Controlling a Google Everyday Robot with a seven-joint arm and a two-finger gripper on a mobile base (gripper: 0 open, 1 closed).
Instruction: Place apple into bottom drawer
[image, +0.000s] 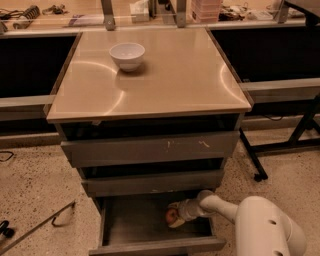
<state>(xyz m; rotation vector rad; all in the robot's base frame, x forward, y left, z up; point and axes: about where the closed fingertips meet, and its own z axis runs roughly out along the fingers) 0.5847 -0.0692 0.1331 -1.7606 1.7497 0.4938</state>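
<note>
Apple (172, 215) sits in the opening gripper (173, 219) at lower centre, inside the open bottom drawer (130, 226) (arm (220, 206) reaching in from the right); release looks straight down.

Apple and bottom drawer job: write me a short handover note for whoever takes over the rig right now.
Claw: down inside the open lowest grey metal drawer, on its right side, right at the small round red-orange apple. Whether it is holding the apple is unclear.
Apple: inside the drawer, back right. I cannot tell if it rests on the drawer floor.
Done: drawer is open and the apple has been brought into it.
Left: confirm the release, then pull the arm out.
Not part of the job: round white bowl on the tan cabinet top.
</note>
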